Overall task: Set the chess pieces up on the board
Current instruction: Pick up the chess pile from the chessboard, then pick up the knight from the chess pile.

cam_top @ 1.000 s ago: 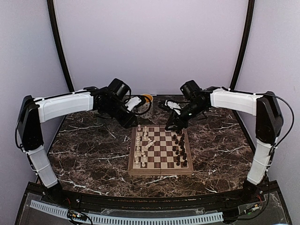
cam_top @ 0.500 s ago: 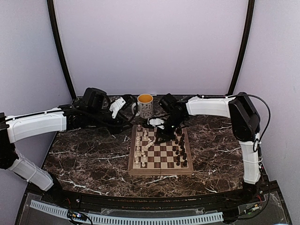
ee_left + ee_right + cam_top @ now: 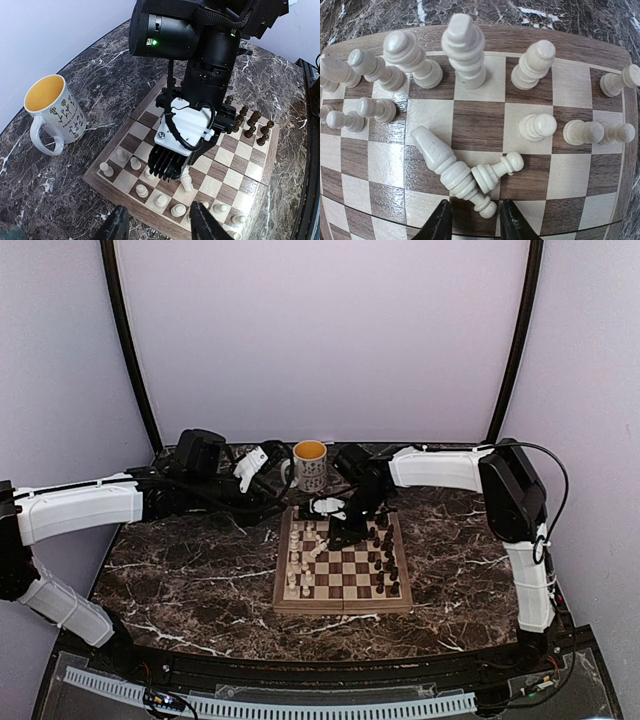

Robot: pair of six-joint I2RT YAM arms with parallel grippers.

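Just ahead of the right claw (image 3: 476,222), newly lowered over the board (image 3: 340,606) with jaws apart and seemingly empty, two toppled cream pieces (image 3: 445,167) await righting, while the left claw (image 3: 160,227) hangs wide nearby.

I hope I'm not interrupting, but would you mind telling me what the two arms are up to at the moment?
They are setting up a chess board. The right gripper is open and hovers low over two toppled pieces, a tall white one and a white pawn, holding nothing. The left gripper, also open and empty, is held off the board near a mug. Other white pieces stand on the board's left side, the dark pieces on the right.
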